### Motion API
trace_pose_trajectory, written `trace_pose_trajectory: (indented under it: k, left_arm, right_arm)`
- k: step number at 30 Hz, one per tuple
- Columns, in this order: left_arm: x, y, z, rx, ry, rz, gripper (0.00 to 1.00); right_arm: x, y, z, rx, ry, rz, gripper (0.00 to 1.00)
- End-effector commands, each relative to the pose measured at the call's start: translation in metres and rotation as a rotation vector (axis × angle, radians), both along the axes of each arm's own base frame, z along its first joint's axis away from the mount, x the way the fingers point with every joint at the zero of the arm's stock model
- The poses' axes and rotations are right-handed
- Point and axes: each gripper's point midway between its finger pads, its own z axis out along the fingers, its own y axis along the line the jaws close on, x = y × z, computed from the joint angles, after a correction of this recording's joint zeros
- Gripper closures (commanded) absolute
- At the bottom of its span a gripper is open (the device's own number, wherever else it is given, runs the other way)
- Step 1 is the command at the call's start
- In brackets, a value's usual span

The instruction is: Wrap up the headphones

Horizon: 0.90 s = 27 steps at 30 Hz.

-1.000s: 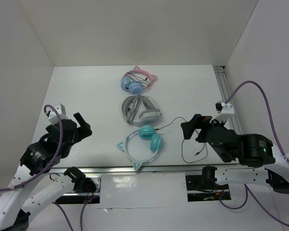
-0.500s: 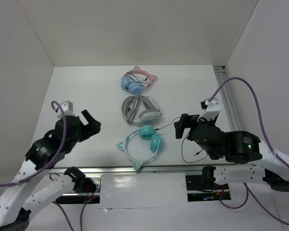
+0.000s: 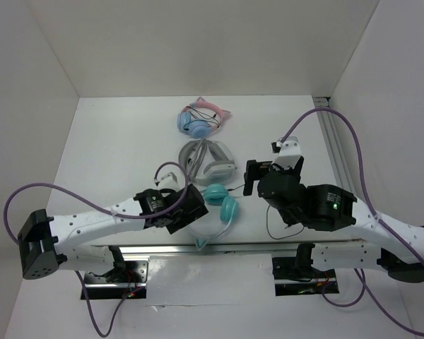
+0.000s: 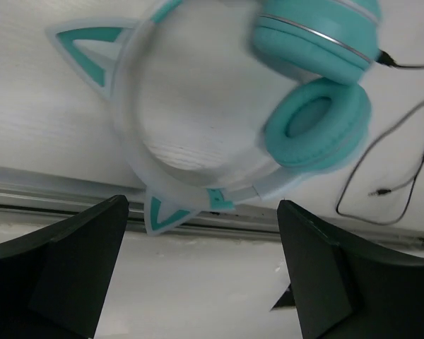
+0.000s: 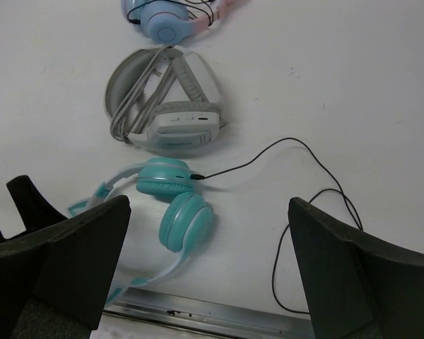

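**Loose cable, crowded neighbours, a near edge**

**Top view.** The headphones (image 3: pixel 225 207) lie flat near the front edge of the worktop (image 3: pixel 113 155). Their cups sit just in front of the grey-white headphones (image 3: pixel 208 161), and the blue-and-pink pair (image 3: pixel 201 119) is further back. The left gripper (image 3: pixel 189 210) hovers over the headband and hides much of it. The right gripper (image 3: pixel 253 176) hangs just beside the cups, where the cable leaves. With both arms closing on one small thing, they could knock each other, or the right one could nudge the grey-white set.

**Left wrist.** The left fingers (image 4: pixel 63 275) are spread wide and hold nothing. The headband (image 4: pixel 198 169) lies below and between them, somewhat blurred. One cat ear (image 4: pixel 159 212) lies right by the rail (image 4: pixel 42 187) at the worktop's edge. An off-centre descent could shove the band onto that rail, or pinch the ear instead of the band.

**Right wrist.** The right fingers (image 5: pixel 63 254) are also apart and empty. The thin black cable (image 5: pixel 288 139) leaves the upper cup, arcs right, then loops back toward the front edge, all of it slack and flat on the worktop. The fingers may well close on nothing. If they do catch it, a pull could drag the headphones or strain the plug at the cup. The trailing loop could also snag at the edge while being wound.
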Motion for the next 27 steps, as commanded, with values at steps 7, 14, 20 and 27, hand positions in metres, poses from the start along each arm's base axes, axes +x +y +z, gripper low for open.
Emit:
trace_pose_trajectory:
  k: [7, 14, 20, 27]
  left_arm:
    - [-0.013, 0.018, -0.063, 0.069, 0.091, 0.231, 0.0]
    - [-0.015, 0.016, -0.103, 0.137, 0.115, 0.257, 0.07]
    - [-0.018, 0.023, -0.119, 0.184, 0.136, 0.287, 0.25]
    - [-0.03, 0.041, -0.129, 0.22, 0.175, 0.315, 0.71]
  right_arm:
    - [-0.006, -0.007, 0.033, 0.149, -0.047, 0.045, 0.0]
    - [-0.009, 0.003, 0.028, 0.157, -0.035, 0.096, 0.0]
    - [-0.011, 0.005, 0.033, 0.179, -0.041, 0.116, 0.0]
    - [-0.012, 0.007, 0.035, 0.192, -0.048, 0.129, 0.0]
